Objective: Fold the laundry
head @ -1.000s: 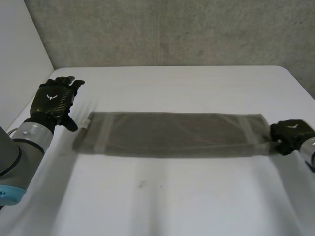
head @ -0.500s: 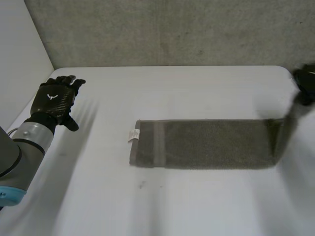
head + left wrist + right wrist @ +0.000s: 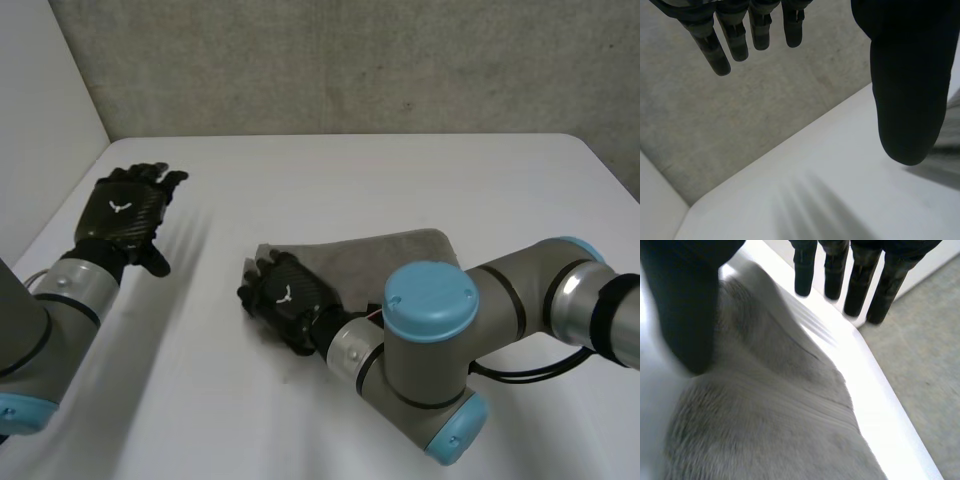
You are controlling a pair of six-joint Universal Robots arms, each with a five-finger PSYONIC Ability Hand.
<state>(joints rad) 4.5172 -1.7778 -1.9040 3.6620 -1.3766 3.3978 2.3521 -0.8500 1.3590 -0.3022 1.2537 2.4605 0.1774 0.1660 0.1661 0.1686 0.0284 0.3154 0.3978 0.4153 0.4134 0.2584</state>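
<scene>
Head view: towel (image 3: 388,252) lies under right robot hand (image 3: 287,300).

Left hand (image 3: 907,75) hangs over the white tabletop (image 3: 830,200), fingers (image 3: 737,37) straight and spread well apart from the thumb, nothing between them. Beyond the fingertips stands a rough grey wall (image 3: 740,120). The tabletop's far edge meets that wall, running diagonally through mid-frame.

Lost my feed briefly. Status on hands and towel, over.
Left hand open, off the towel. Right hand open over towel's left end. Nothing in the way.
</scene>
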